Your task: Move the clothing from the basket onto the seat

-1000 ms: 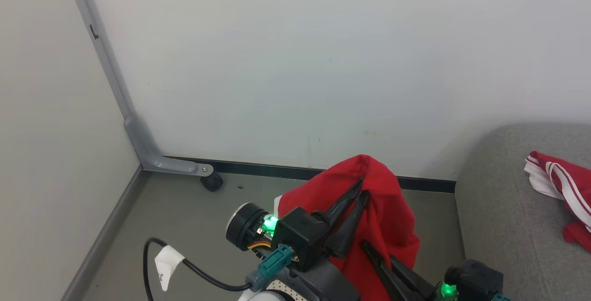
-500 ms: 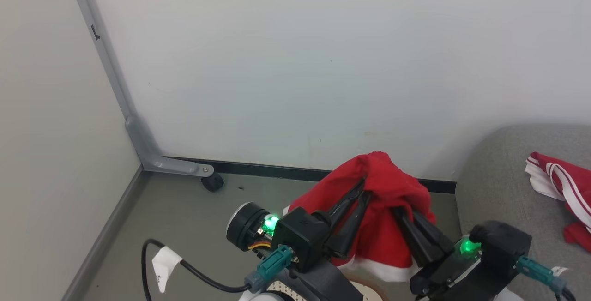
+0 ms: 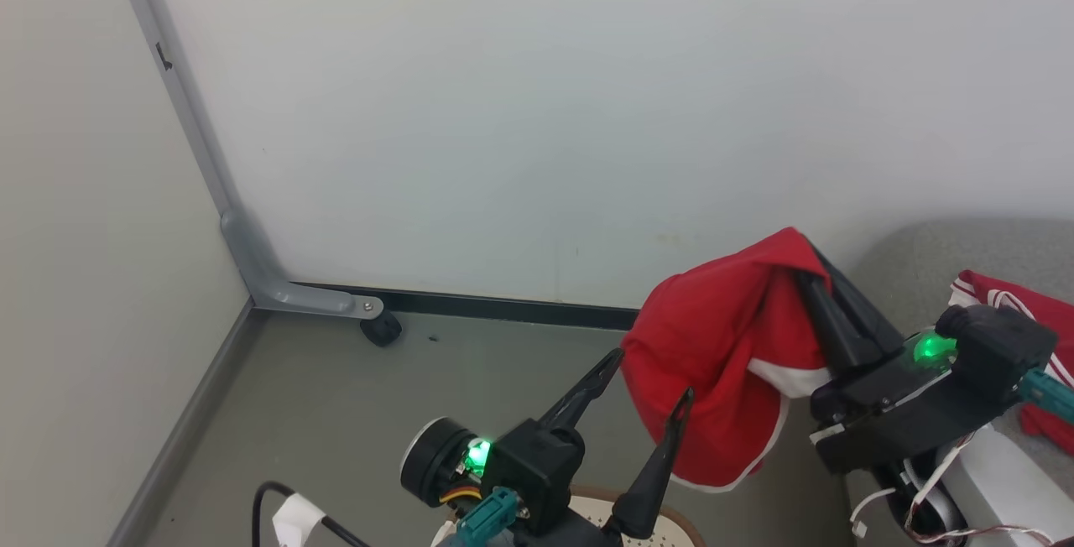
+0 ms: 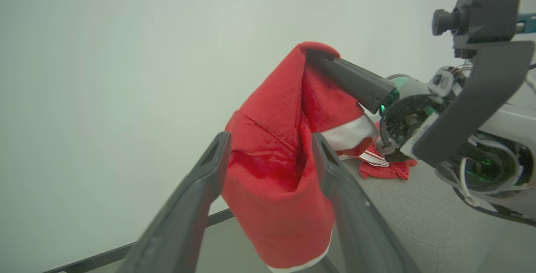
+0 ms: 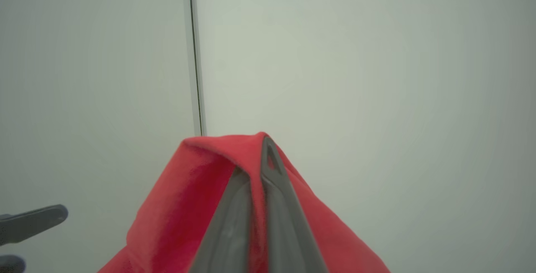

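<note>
My right gripper (image 3: 810,278) has its two long dark fingers pressed together on a fold of the clothing (image 3: 722,362), a soft bright red piece with a fleecy surface and a white band at the hem; the fabric drapes over the fingertips like a pointed hood and hangs down in loose folds, in the air above the floor (image 3: 352,413), just beside the seat (image 3: 948,253); my left gripper (image 3: 653,375) is spread wide, its tapered fingers on both sides of the hanging cloth; I cannot tell if they touch it; a second garment (image 3: 1019,302), red with thin white stripes, lies crumpled on the grey-green woven cushion, behind my right wrist; at the bottom edge of the head view I see a small part of the basket (image 3: 671,522), cream plastic with little round holes and a brown rim, under my left wrist; behind is a smooth pale wall (image 3: 537,111), with a grey metal bracket (image 3: 294,299) and a small black caster (image 3: 382,330) in the corner
</note>
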### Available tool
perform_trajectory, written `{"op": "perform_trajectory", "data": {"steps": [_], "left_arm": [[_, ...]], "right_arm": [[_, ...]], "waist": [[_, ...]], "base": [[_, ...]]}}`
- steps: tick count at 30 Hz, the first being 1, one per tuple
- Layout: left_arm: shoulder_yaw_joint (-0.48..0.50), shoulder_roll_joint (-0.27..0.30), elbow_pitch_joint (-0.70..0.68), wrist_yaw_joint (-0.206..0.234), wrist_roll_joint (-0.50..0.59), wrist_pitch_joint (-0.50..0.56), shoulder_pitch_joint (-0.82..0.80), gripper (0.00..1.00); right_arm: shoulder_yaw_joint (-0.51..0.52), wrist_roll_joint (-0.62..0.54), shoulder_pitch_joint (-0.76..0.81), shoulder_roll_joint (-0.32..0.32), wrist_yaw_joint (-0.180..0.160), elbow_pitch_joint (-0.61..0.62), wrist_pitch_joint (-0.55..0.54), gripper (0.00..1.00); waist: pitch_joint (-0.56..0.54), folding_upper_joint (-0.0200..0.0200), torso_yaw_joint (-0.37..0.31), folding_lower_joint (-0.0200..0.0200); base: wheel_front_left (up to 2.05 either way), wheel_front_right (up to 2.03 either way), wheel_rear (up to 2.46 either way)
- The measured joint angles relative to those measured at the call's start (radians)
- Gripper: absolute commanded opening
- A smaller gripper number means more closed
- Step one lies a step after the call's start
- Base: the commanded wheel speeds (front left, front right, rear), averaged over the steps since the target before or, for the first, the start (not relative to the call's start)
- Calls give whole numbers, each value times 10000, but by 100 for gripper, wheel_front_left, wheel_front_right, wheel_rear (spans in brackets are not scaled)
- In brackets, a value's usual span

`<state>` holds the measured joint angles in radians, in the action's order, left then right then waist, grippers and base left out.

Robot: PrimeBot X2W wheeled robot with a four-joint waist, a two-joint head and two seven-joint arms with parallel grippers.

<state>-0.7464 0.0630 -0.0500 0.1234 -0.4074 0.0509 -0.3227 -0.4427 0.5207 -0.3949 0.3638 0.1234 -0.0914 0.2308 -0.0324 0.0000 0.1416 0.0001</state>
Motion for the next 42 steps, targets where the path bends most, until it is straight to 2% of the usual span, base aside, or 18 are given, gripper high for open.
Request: {"op": "perform_trajectory", "data": {"steps": [9, 14, 21, 32, 42], "left_arm": [[537, 56, 65, 8, 589, -104, 1081, 100], [1177, 52, 253, 8, 1145, -268, 1737, 100], [1603, 25, 328, 8, 1574, -410, 2693, 100], [1565, -25, 215, 10, 2295, -579, 2917, 100], [953, -25, -364, 8, 2286, -1158, 2566, 100]], "right_arm": [[738, 75, -423, 608, 0, -663, 82, 0], [1233, 100, -611, 1041, 0, -1104, 86, 0], [2194, 362, -909, 1841, -6, -1413, 98, 0], [4211, 1045, -1482, 3377, -94, -2249, 180, 0], [5379, 1735, -1945, 4431, -86, -3620, 186, 0]], "waist": [[103, 1, -302, 0], [215, 0, -461, 0], [505, 1, -607, 0], [1387, 0, -760, 0], [2595, 1, -796, 1]], "base": [[0, 0, 0], [0, 0, 0], [0, 0, 0], [0, 0, 0], [0, 0, 0]]}}
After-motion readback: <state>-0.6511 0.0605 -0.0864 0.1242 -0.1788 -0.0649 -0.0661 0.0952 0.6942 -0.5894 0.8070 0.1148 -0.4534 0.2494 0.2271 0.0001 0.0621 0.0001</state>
